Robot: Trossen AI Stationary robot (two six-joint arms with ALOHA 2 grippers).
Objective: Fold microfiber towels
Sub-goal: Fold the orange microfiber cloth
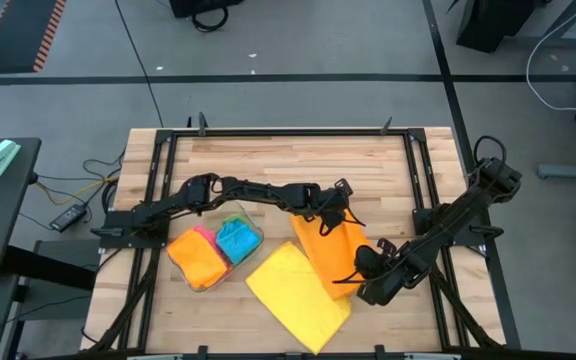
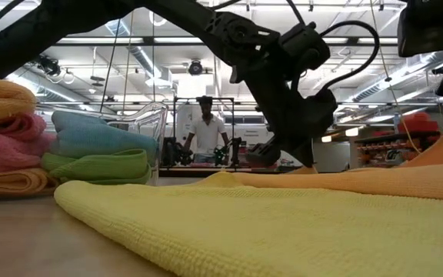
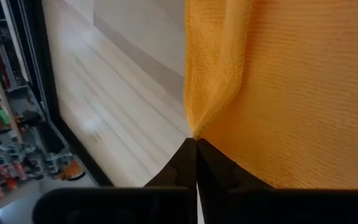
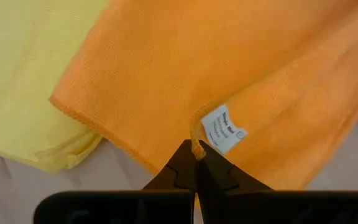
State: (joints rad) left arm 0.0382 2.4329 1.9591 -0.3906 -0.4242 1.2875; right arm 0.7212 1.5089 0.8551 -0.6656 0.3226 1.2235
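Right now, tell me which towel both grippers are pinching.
The orange towel spread beside the yellow towel. The left gripper and right gripper are each shut on its edge; the yellow one lies flat, and the others sit folded in the tray.

Towel (image 1: 333, 252) overlapping towel (image 1: 296, 296)

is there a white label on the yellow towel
No, the white label sits on the orange towel, beside the right gripper pinching its edge; the yellow towel shows none.

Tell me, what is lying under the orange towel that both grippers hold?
Under the orange towel, its near edge overlaps the yellow towel; elsewhere the wooden table shows around it. The part it covers cannot be seen.
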